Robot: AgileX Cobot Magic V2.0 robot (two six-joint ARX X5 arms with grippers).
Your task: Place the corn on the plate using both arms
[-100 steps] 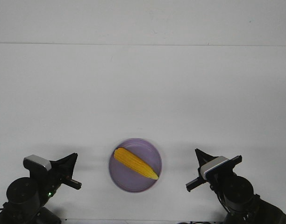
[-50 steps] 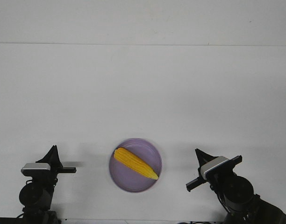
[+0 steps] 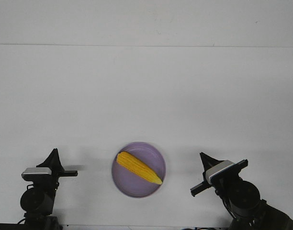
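Note:
The yellow-orange corn (image 3: 138, 168) lies diagonally on the lavender plate (image 3: 132, 187), its paler tip pointing to the near right. The plate sits near the table's front edge, between the two arms. My left gripper (image 3: 54, 155) is to the plate's left, well apart from it, and points away over the table. Its fingers show as a single point, with no gap and nothing held. My right gripper (image 3: 203, 158) is to the plate's right, also apart from it. It too narrows to a single point and holds nothing.
The white table (image 3: 146, 96) stretches back to a far edge line (image 3: 146, 45). No other objects show on it. The arm bases sit at the near left and right corners.
The left arm has swung back and turned, so its gripper now sits lower and further left, seen edge-on. The right arm, corn and plate have not moved.

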